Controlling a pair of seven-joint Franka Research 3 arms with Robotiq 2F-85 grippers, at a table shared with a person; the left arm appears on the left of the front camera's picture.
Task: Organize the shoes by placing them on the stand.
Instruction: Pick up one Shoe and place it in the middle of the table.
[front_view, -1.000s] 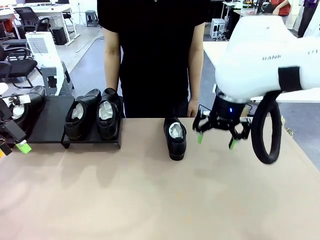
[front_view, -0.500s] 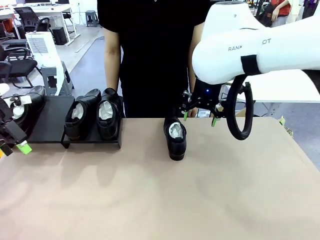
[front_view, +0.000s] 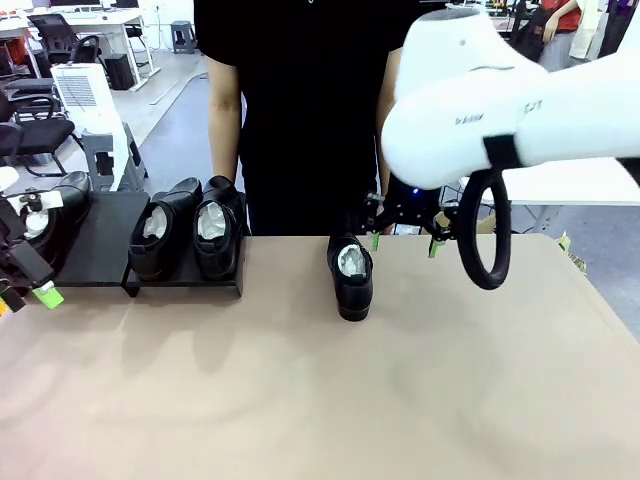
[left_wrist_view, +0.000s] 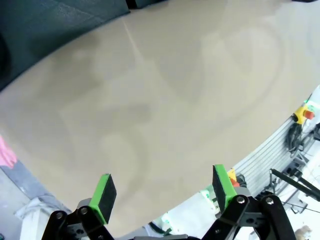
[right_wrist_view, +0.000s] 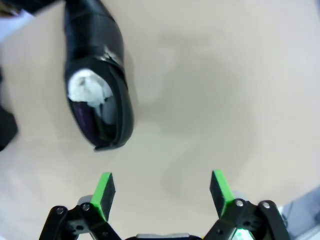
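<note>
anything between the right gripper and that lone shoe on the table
Nothing visible. The right gripper hangs open just beside the lone shoe, toward its heel end, with bare table between them. In the wrist view the shoe lies ahead of the fingers, off to one side.

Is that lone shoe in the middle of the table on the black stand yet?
No. The lone shoe sits upright on the tan table, apart from the stand.

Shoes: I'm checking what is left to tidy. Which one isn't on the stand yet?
The lone shoe on the tan tabletop, mid-table before the person. The other three sit on the black stand at left.
</note>
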